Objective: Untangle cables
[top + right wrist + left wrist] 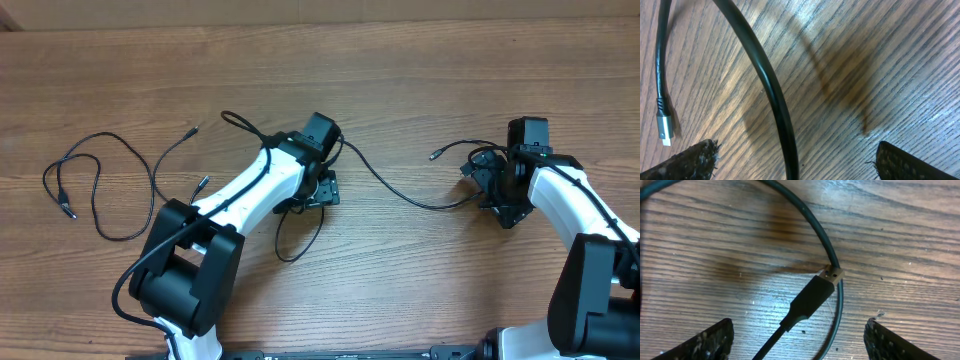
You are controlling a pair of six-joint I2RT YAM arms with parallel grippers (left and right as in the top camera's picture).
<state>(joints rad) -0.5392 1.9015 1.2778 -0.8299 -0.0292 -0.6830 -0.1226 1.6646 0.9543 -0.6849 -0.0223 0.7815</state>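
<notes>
Overhead view of a wooden table [400,60] with thin black cables spread across it. At the far left of the frame one cable [105,136] lies in loose open loops, right beside the left arm, with a plug end reaching toward the upper middle.

In the centre, the left gripper [325,188] hangs low over the table with its claw spread wide, holding nothing. The left wrist view shows its two fingertips [710,342] at the bottom corners. On the wood between them lies a USB plug [831,275] (metal end pointing to the upper right), ringed by a curve of black cord.

A long cable [400,197] runs from the centre toward the right of the frame, ending near the right gripper [495,188]. That claw is also wide open and empty. In the right wrist view a cord [772,95] crosses the table between its fingertips [690,160], with a silver-tipped plug [664,132] lying at the left edge.
</notes>
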